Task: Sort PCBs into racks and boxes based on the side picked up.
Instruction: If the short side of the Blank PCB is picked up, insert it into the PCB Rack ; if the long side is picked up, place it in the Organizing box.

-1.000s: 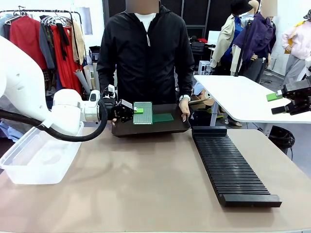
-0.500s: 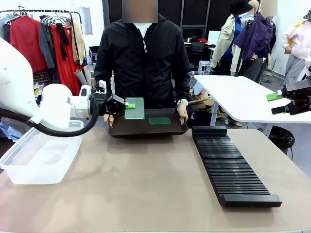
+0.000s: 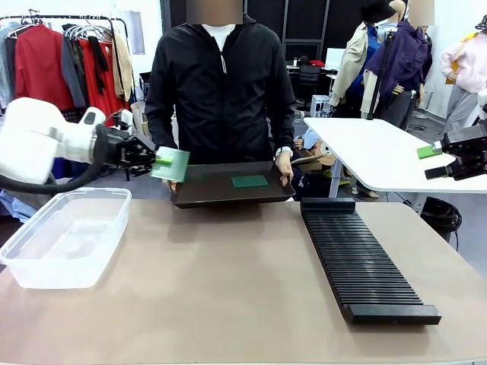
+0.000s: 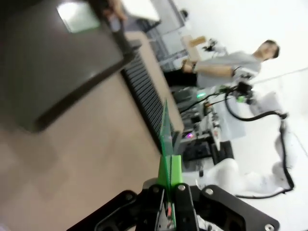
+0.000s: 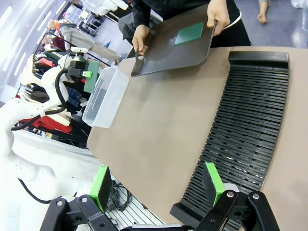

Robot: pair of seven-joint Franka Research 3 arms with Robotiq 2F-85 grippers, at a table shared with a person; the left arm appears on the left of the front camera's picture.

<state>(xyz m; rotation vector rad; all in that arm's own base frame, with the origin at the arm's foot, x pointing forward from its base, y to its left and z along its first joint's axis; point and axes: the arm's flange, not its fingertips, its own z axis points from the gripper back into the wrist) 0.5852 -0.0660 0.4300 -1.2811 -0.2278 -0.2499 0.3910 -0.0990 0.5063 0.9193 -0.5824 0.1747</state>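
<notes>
PCB point(image 3: 171, 164) pinched at one edge by my left gripper point(image 3: 156, 160), jaws fully closed on it, held in air near table point(image 3: 228, 289) far-left corner, beside tray point(image 3: 228, 202) left end. I see second PCB point(image 3: 249, 181) flat on tray; person's hand point(image 3: 285, 169) grips tray's right end. Box point(image 3: 46, 262) at left edge, rack point(image 3: 358, 258) along right edge. My right gripper point(image 3: 432, 161) spread wide, holding nothing, past right edge.

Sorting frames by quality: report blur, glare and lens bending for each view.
Front view: sharp, evenly lit, the rack straight-edged. Left wrist view: smeared all over, the tray soft, the board in it washed pale by glare. Right wrist view: crisp, but the rack and table edges bow from the wide lens.
</notes>
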